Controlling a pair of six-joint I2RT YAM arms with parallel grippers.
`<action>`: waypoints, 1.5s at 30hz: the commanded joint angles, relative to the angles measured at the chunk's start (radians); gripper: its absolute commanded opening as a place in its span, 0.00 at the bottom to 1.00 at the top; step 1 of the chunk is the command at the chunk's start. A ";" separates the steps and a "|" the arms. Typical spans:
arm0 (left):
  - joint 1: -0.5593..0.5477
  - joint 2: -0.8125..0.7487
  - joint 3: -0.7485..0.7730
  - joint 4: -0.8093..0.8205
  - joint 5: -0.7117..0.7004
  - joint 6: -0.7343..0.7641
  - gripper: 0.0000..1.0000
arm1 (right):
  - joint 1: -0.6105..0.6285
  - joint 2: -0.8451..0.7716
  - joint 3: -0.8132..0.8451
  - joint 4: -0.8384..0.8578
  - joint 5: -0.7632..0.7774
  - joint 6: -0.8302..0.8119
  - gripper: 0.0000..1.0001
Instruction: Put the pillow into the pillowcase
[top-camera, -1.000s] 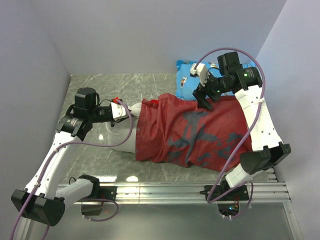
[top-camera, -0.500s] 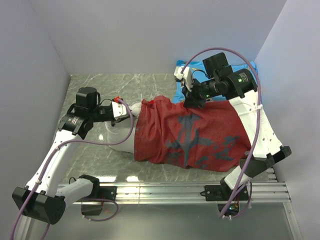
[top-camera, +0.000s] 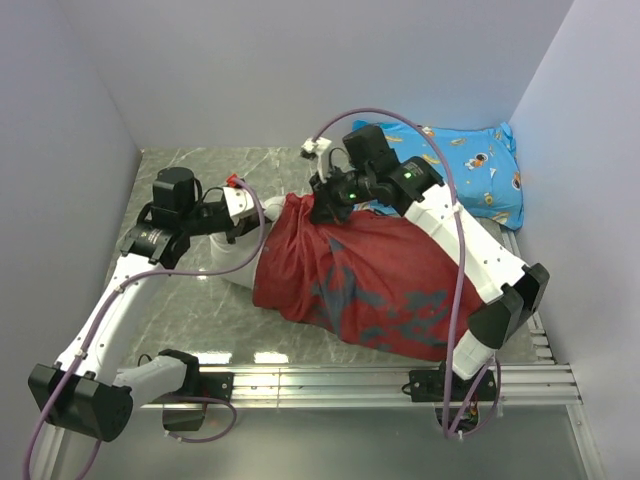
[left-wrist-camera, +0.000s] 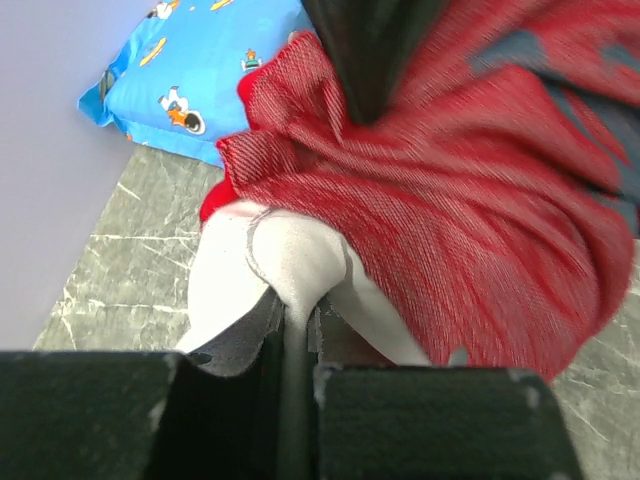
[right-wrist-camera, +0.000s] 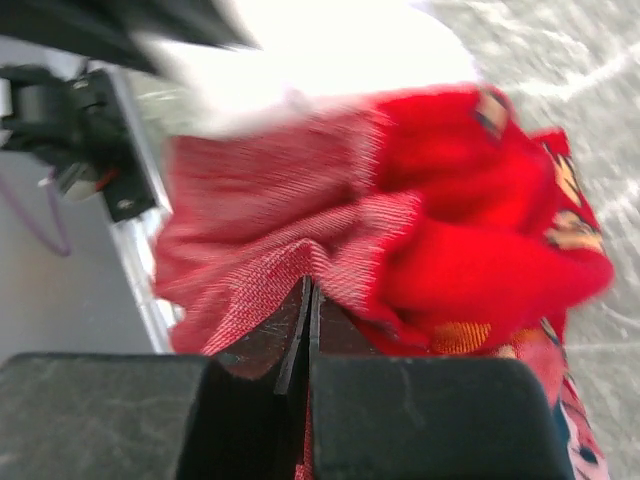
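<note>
You're mid-stuffing — your left gripper (left-wrist-camera: 297, 315) pinches the pillow (left-wrist-camera: 230, 280), your right gripper (right-wrist-camera: 308, 295) pinches the pillowcase (right-wrist-camera: 250, 210) edge — so next you likely tug that edge over the bare white end.

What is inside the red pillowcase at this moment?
The white pillow: one end sticks out of the pillowcase opening. The rest is covered by the red fabric, so how deep it sits cannot be seen.
</note>
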 joint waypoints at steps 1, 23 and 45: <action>-0.017 -0.069 0.036 0.051 0.067 -0.044 0.00 | -0.111 -0.052 -0.022 0.152 0.075 -0.024 0.00; 0.451 0.459 0.206 -0.024 -0.279 -0.594 0.49 | -0.135 -0.013 0.233 -0.072 0.205 -0.144 0.70; 0.474 0.032 -0.062 -0.433 -0.346 -0.121 0.85 | 0.145 -0.341 -0.740 0.203 0.683 -0.143 0.69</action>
